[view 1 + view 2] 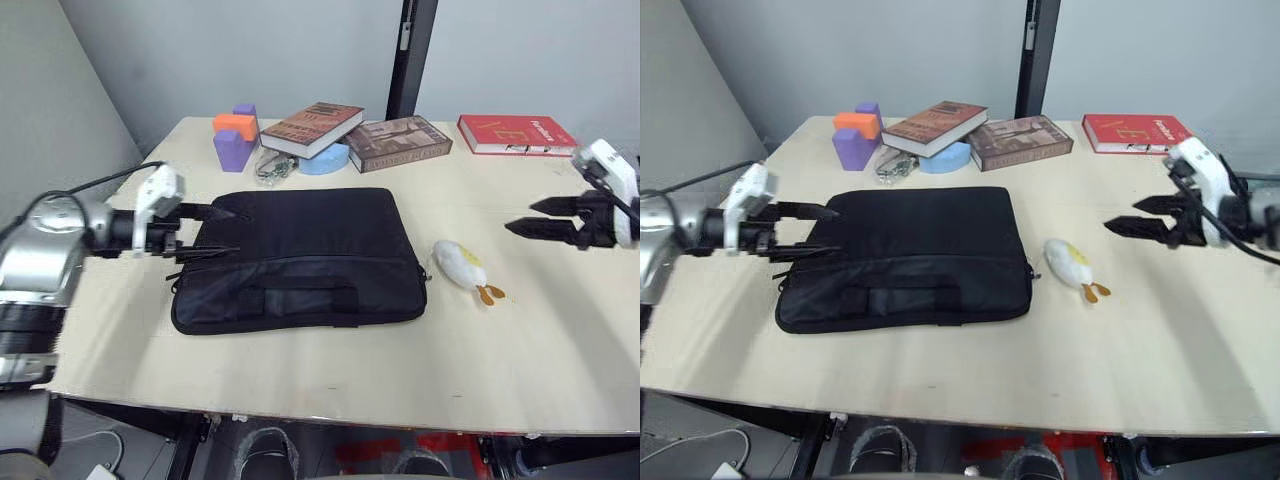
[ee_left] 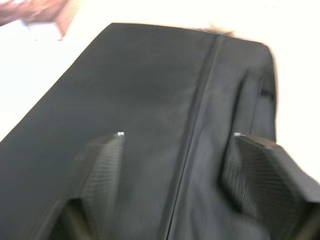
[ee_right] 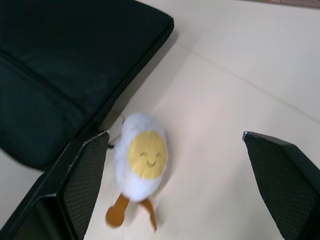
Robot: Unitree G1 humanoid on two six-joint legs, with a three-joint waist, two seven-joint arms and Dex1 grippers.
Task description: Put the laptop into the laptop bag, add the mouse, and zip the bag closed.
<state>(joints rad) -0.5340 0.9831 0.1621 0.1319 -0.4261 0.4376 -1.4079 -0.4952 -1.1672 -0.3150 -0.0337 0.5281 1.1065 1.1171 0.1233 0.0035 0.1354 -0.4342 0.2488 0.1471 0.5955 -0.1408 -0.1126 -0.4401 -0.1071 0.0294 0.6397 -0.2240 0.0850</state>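
mostly bare pale wooden table (image 1: 330, 370)

A white plush toy (image 1: 460, 266) with a yellow face and orange feet lies on the pale table (image 1: 560, 340), right of centre. At upper left of the frame stand purple blocks (image 1: 234, 148) with an orange block (image 1: 236, 124) on top. Next to them, top centre, a brown book (image 1: 312, 128) rests tilted on a light blue object (image 1: 325, 160), with a second brown book (image 1: 398, 142) just to its right. A red book (image 1: 515, 134) lies at upper right. A small clear item (image 1: 272, 168) sits below the tilted book.
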